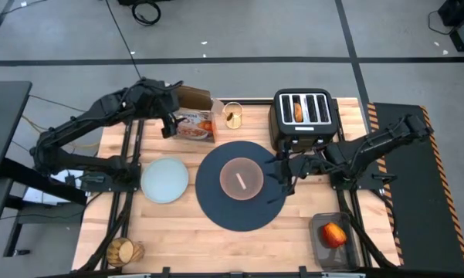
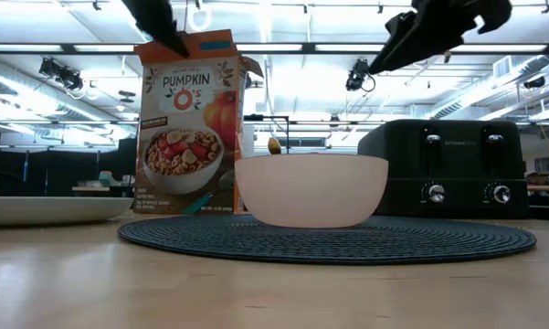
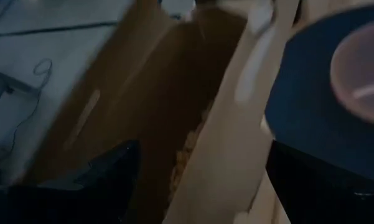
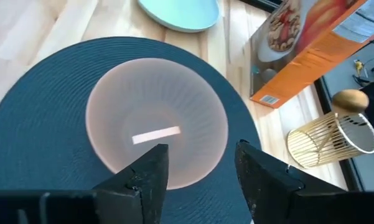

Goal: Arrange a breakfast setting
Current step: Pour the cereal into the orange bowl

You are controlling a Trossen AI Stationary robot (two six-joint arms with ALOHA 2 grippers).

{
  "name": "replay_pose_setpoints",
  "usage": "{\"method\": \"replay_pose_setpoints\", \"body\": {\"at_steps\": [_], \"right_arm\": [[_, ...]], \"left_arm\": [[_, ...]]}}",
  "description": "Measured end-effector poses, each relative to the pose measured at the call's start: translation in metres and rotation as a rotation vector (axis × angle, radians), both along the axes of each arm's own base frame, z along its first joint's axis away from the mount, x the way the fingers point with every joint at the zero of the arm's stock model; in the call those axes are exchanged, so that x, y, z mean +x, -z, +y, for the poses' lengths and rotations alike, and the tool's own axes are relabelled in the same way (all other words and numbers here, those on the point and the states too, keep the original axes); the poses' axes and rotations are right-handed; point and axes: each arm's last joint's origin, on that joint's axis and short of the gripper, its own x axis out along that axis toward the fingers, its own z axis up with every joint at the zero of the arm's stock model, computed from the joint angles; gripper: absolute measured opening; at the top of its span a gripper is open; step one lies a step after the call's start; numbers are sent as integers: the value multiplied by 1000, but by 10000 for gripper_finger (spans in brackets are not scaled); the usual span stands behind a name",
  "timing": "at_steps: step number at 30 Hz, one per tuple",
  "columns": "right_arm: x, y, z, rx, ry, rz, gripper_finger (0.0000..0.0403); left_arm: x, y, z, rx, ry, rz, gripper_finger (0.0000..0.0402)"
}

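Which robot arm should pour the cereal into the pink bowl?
Probably the left. The left gripper is already at the open top of the cereal box, beside the placemat that holds the bowl. The right gripper hovers open and empty by the bowl, across from the box.

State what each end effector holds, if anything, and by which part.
Left end effector is at the open top of the cereal box; whether it grips the box cannot be told. Right end effector is open above the pinkish bowl, holding nothing.

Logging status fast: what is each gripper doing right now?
Left gripper: open, at the cereal box.
Right gripper: open, empty, above the bowl.
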Motion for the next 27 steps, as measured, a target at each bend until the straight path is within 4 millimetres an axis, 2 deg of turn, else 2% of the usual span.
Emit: {"method": "replay_pose_setpoints", "body": {"at_steps": [6, 12, 19, 23, 27], "right_arm": [[3, -1, -7, 4, 16, -11, 192], [5, -1, -15, 17, 38, -10, 193], [6, -1, -26, 15, 69, -6, 193], [7, -1, -32, 26, 72, -4, 194], [8, -1, -36, 40, 68, -3, 193]], "left_arm": [[-3, 22, 10, -34, -27, 101, 325], [-6, 30, 5, -106, -31, 169, 269], [-6, 34, -6, -164, -43, 207, 205], [-1, 34, -19, -166, 4, 210, 196], [8, 33, -36, -113, 120, 227, 195]]}}
